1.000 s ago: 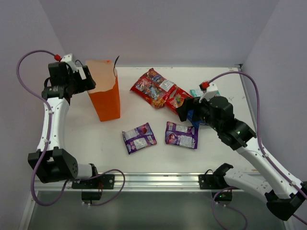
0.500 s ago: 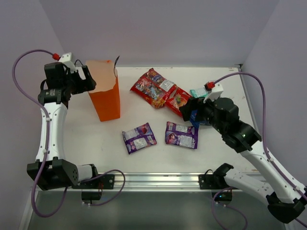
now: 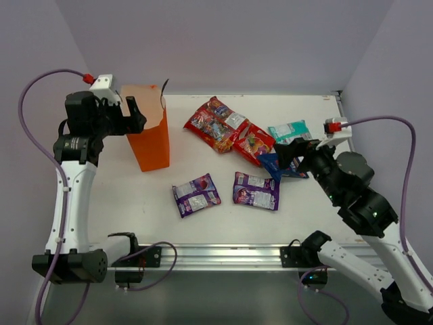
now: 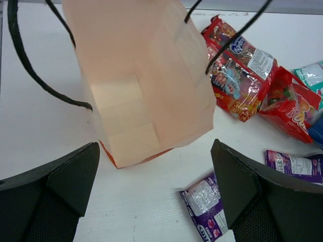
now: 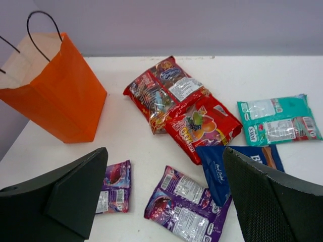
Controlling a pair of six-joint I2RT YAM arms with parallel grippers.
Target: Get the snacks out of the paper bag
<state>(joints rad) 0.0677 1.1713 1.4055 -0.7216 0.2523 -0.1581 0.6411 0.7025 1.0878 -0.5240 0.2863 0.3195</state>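
The orange paper bag (image 3: pixel 153 139) stands upright at the back left, its pale inside (image 4: pixel 141 75) showing no packet. My left gripper (image 3: pixel 134 115) hovers open at the bag's mouth, holding nothing. The snacks lie on the table to the right of the bag: two red packets (image 3: pixel 215 124) (image 3: pixel 252 143), a teal one (image 3: pixel 289 131), a dark blue one (image 3: pixel 279 165) and two purple ones (image 3: pixel 196 194) (image 3: pixel 257 190). My right gripper (image 3: pixel 295 150) is open above the dark blue packet (image 5: pixel 227 169), holding nothing.
The bag's thin dark cord handles (image 4: pixel 30 65) hang loose over its rim. The white table (image 3: pixel 135 196) has a metal rail along its near edge (image 3: pixel 216 254). Lilac walls close in the back and both sides.
My left gripper has risen a little at the bag's mouth. My right arm has drawn back to the right, uncovering the teal and dark blue packets. The packets have not moved.
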